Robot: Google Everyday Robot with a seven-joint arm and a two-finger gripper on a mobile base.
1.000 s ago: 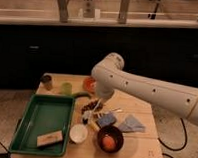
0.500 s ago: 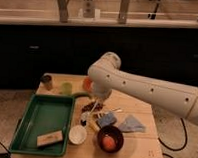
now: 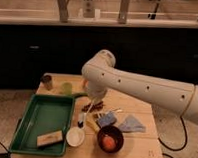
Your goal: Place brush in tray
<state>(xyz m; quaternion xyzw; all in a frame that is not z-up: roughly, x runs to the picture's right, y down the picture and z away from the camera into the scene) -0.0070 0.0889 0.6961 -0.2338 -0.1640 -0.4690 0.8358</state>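
Since a second ago the arm (image 3: 142, 86) has swung left, its elbow now nearer the tray (image 3: 40, 115) — the brush (image 3: 85, 115) has come with it. The tool (image 3: 94, 101) hangs below the arm's white elbow, just right of the tray's far right corner, its fingers clamped narrow on the top of the brush's white handle. The brush hangs tilted, handle up and to the right, its small head down and to the left, low over the surface (image 3: 139, 145) just beside the tray's right rim and not inside it.

Just below the brush head sits a white cup (image 3: 75, 136), touching or nearly touching the tray's right rim. Right of it stands a dark bowl (image 3: 110, 139) holding something orange. A yellow-handled tool with a blue pad (image 3: 101, 121) lies between brush and bowl, and a blue cloth (image 3: 131, 124) lies further right.

Inside the green tray, near its front edge, lies a tan block (image 3: 49, 139). Behind the tray stand a dark can (image 3: 47, 82) and a green cup (image 3: 66, 88) — both near the surface's far left corner.
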